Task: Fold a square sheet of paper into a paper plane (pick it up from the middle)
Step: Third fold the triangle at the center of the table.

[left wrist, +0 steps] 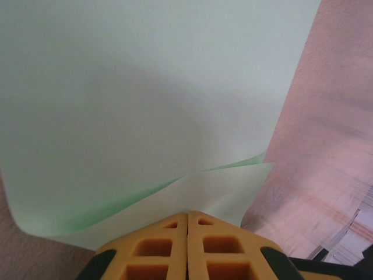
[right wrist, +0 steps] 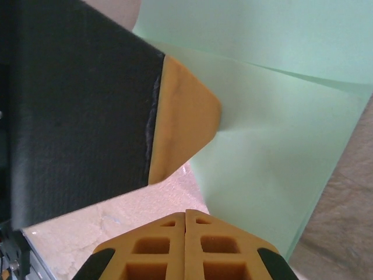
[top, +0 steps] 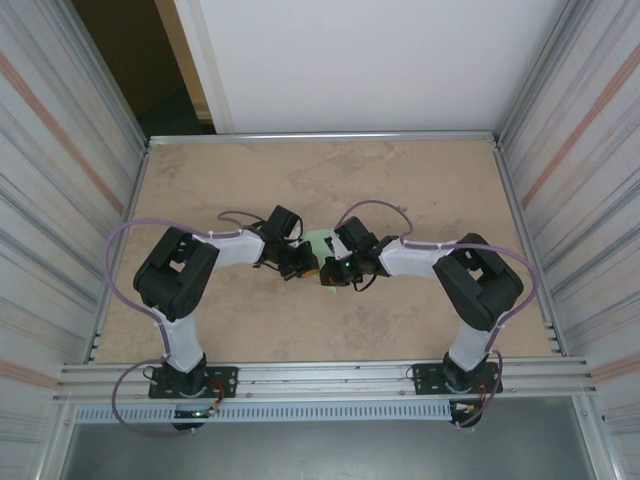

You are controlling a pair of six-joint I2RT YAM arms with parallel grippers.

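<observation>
The left gripper (left wrist: 187,214) was clamped shut on the curled sheet (left wrist: 145,93), which spread straight ahead of its fingertips, while the right gripper (right wrist: 186,212), fingers pressed together, had the sheet just ahead and rightward of its tips, its hold unclear.

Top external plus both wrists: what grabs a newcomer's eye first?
The pale green square sheet of paper is held up at the middle of the tan table, where the two arms meet. In the left wrist view it curls over on itself. The left gripper is shut on its edge. The right gripper is shut right beside the sheet; I can't tell whether it pinches it.
</observation>
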